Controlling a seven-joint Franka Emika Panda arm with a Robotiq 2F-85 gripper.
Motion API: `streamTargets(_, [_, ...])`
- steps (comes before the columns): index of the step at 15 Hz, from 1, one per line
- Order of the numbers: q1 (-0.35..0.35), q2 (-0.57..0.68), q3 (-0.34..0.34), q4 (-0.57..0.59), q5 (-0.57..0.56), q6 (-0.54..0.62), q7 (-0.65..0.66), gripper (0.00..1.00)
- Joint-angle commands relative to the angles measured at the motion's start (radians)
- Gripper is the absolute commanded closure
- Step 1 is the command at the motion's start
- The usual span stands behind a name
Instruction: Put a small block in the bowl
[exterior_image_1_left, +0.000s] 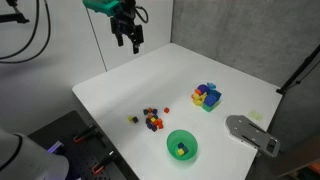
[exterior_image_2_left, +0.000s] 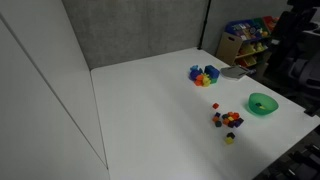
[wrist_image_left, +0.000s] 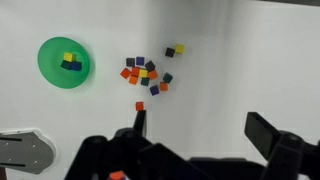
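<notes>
The green bowl (exterior_image_1_left: 171, 143) stands near the table's front edge, and it shows in both exterior views (exterior_image_2_left: 254, 100). In the wrist view, the bowl (wrist_image_left: 48, 60) holds a yellow block and two dark blocks (wrist_image_left: 68, 62). A scatter of small coloured blocks (exterior_image_1_left: 150, 120) lies beside the bowl, also seen in the wrist view (wrist_image_left: 145, 73) and an exterior view (exterior_image_2_left: 228, 120). My gripper (exterior_image_1_left: 127, 35) hangs high above the back of the table. In the wrist view, the gripper (wrist_image_left: 200, 125) is open and empty, well above the blocks.
A heap of larger bright blocks (exterior_image_1_left: 207, 96) sits toward the table's far side (exterior_image_2_left: 204, 75). A flat grey metal plate (exterior_image_1_left: 250, 133) lies at the table's edge beyond the bowl (wrist_image_left: 20, 150). A shelf of toys (exterior_image_2_left: 245, 40) stands behind the table.
</notes>
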Motion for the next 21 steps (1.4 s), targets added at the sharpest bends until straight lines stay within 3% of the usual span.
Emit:
streamTargets(1, [-0.003,0.000,0.003,0.002,0.001,-0.002,0.000,0.00])
streamTargets(7, [-0.002,0.041,0.006,-0.015,-0.001,0.062,0.007,0.00])
streamTargets(21, [0.004,0.376,0.011,-0.113,0.098,0.511,0.003,0.00])
